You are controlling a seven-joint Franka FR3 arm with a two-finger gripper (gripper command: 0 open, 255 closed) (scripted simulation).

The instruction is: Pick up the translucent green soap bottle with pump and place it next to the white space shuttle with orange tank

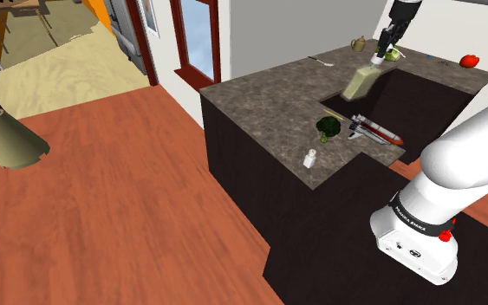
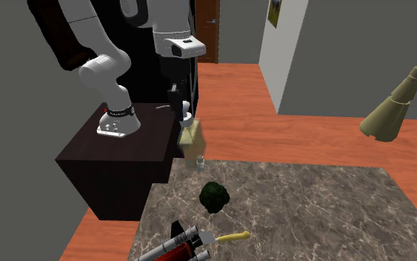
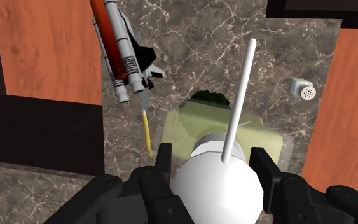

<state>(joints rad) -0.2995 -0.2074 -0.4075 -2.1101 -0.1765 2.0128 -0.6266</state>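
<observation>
Tool [image 3: 212,156]: I logged it clamped on the white pump head.
Soap bottle [image 1: 360,83]: pale green, hung beneath the tool, lifted clear of the tabletop [image 1: 268,104].
Broccoli [image 3: 209,97]: on the tabletop, below the bottle.
Shuttle [image 3: 117,51]: lay beyond the broccoli, orange tank uppermost, apart from the bottle.

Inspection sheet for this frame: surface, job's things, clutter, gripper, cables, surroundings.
Surface: dark speckled stone counter on dark cabinets.
Job's things: pale green soap bottle appears clear of the counter, hanging tilted under the gripper; space shuttle lies on the counter, apart from it.
Clutter: broccoli and yellow-handled utensil beside the shuttle; small white shaker; red fruit near the far edge.
Gripper: gripper shut on the bottle's white pump head.
Cables: nothing seen.
Surroundings: reddish wood floor, red-framed door, broom.
</observation>
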